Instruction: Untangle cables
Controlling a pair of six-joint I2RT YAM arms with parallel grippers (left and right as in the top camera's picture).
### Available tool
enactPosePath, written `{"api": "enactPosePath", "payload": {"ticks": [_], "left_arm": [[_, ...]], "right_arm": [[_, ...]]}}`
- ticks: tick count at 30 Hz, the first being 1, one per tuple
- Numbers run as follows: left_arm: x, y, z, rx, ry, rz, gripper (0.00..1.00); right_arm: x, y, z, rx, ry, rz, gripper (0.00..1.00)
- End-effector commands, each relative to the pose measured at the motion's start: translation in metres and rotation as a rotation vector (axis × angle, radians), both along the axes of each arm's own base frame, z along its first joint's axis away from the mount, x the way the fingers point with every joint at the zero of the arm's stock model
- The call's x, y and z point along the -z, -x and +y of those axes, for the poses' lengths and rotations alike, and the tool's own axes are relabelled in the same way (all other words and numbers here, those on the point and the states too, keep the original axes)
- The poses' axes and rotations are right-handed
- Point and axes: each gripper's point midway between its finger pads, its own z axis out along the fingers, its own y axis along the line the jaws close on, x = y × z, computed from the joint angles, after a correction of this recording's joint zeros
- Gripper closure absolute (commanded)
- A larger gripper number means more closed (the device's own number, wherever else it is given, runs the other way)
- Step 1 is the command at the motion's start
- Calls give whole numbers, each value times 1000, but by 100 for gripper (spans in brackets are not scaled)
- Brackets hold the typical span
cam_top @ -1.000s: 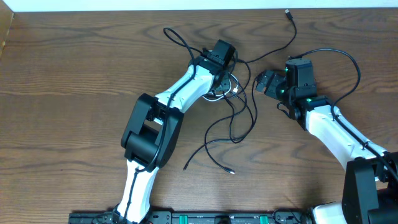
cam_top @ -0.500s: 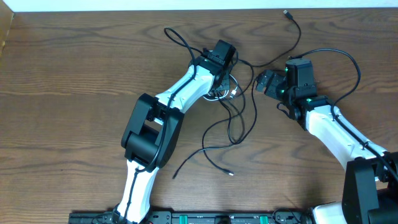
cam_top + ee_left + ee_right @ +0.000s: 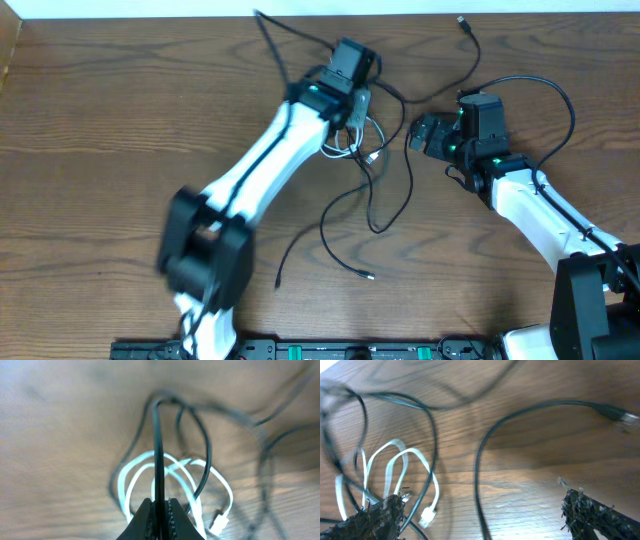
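Pinching a black cable (image 3: 157, 445) between its closed jaws, the left end effector (image 3: 160, 512) hangs above the tangle, where the looped white cable (image 3: 125, 477) lies on the wooden worktop (image 3: 100, 150). Just right of the knot, the right end effector (image 3: 418, 132) stands wide open, holding nothing. Another black cable (image 3: 476, 48) trails toward the far edge.

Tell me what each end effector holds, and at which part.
The left end effector pinches a black cable on its bare cord, not at a plug. The right end effector is open and holds nothing.
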Motion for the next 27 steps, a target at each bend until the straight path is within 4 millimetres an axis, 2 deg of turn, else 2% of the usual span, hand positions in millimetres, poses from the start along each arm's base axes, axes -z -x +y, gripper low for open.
{"api": "enactPosePath", "payload": {"ticks": [1, 5, 6, 10, 19, 27], "left_arm": [[-87, 4, 15, 50, -25, -206, 93], [-150, 20, 24, 72, 10, -337, 92], [-172, 28, 29, 75, 24, -381, 93], [-225, 53, 44, 67, 79, -488, 93], [-294, 89, 71, 31, 155, -654, 93], [-345, 99, 108, -53, 206, -810, 93]], "right_arm": [[-8, 1, 23, -134, -52, -30, 1], [-21, -1, 40, -207, -126, -75, 1], [-27, -2, 47, -238, -156, -97, 1], [-42, -6, 58, -290, -202, -156, 1], [-39, -7, 53, -267, -183, -151, 1], [-39, -7, 53, -267, -182, -148, 1]]}}
